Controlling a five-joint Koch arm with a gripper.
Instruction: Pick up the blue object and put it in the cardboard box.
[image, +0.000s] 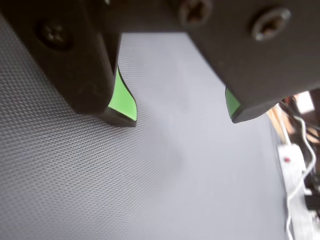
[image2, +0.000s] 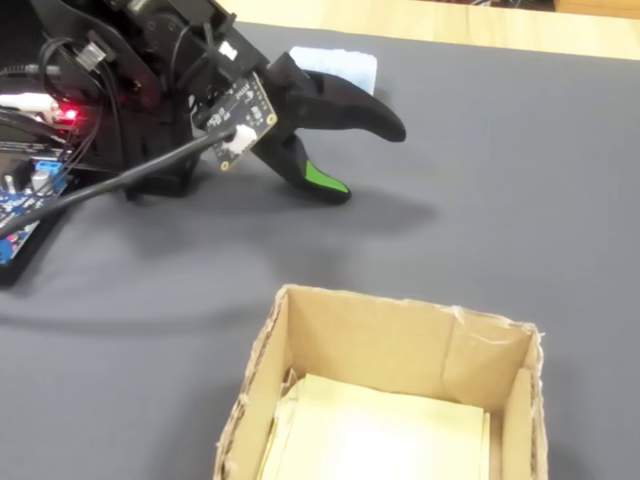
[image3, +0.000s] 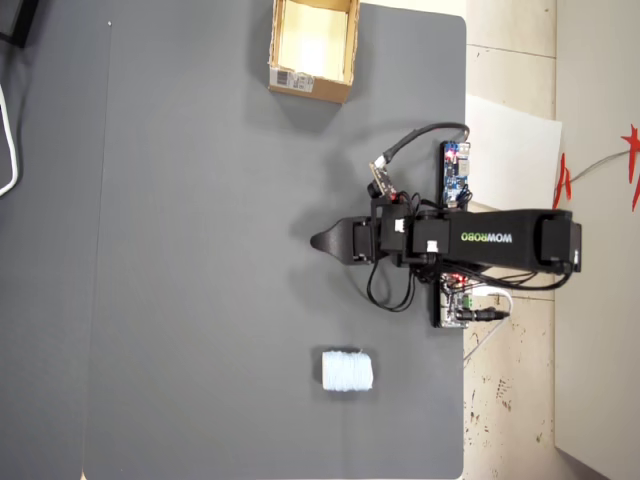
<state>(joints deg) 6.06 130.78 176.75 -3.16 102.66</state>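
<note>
Blue object sits half-hidden behind the empty, open end effector; cardboard box is cropped.

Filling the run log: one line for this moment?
gripper: open, empty, above mat | blue object: on mat, untouched | cardboard box: open, no block inside | stage: before pick

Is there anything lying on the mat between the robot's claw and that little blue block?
No. In the overhead view only bare dark mat lies between the gripper and the blue object. The open jaws hold nothing, as the wrist view shows.
</note>
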